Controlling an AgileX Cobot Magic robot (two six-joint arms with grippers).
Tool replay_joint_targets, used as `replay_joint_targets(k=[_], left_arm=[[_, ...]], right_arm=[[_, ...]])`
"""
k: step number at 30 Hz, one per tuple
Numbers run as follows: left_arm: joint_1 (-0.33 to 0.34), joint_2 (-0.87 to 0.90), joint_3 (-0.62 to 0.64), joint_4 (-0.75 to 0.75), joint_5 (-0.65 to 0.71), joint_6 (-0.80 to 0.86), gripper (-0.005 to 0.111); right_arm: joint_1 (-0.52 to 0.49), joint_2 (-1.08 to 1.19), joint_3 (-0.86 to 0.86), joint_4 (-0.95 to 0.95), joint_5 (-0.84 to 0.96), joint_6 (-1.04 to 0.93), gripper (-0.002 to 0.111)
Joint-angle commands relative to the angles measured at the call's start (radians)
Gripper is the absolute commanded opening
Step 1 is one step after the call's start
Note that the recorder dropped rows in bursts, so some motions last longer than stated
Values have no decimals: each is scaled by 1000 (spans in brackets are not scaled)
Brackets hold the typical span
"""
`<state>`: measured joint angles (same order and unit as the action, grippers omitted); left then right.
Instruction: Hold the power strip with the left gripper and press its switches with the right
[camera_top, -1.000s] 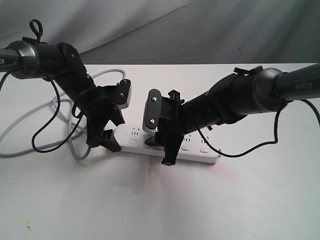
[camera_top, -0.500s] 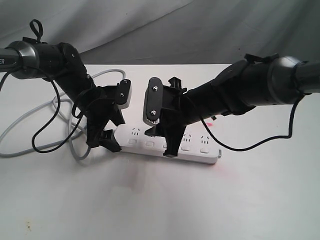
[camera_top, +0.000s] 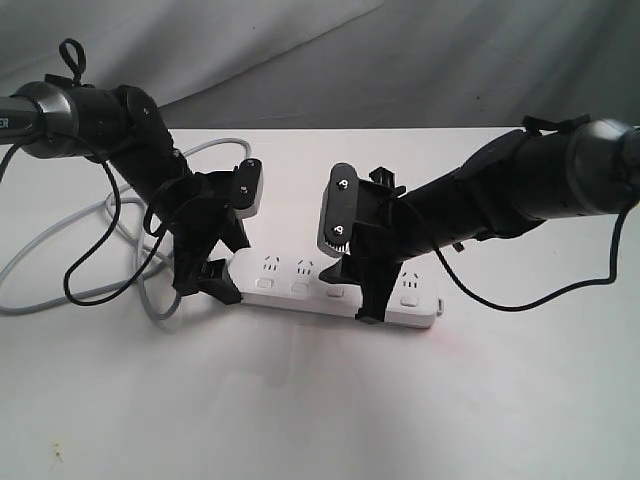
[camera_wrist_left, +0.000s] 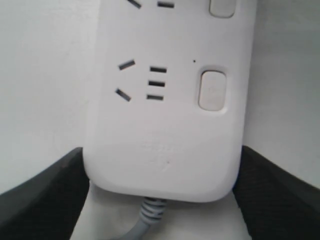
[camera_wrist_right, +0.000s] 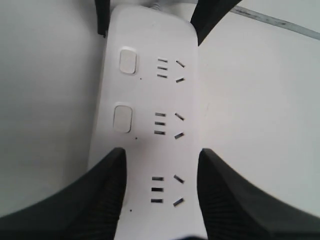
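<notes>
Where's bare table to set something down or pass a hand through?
Bare: the wide table stretch along the power strip's switch side, and past its cordless end. Crowded: cord loops beside the left gripper, which clasps the strip's cord end; the right gripper hangs over the strip farther along.

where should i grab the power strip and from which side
Grip the power strip at the end where its cord leaves, coming from above with one finger on each long edge. It lies flat and is narrow across, so the jaws can span its width, and that end leaves the switches clear. The left gripper straddles it just there.
</notes>
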<state>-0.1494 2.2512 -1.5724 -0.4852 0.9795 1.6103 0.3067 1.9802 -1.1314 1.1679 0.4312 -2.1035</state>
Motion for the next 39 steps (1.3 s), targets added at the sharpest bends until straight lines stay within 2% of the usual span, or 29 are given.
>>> replay_joint_targets(k=[1, 39], left_arm=[[0, -2, -4, -7, 11, -3, 51], [0, -2, -4, -7, 11, -8, 51]], right_arm=[[-6, 6, 6, -4, 6, 2, 43], [-17, 76, 30, -45, -36, -9, 43]])
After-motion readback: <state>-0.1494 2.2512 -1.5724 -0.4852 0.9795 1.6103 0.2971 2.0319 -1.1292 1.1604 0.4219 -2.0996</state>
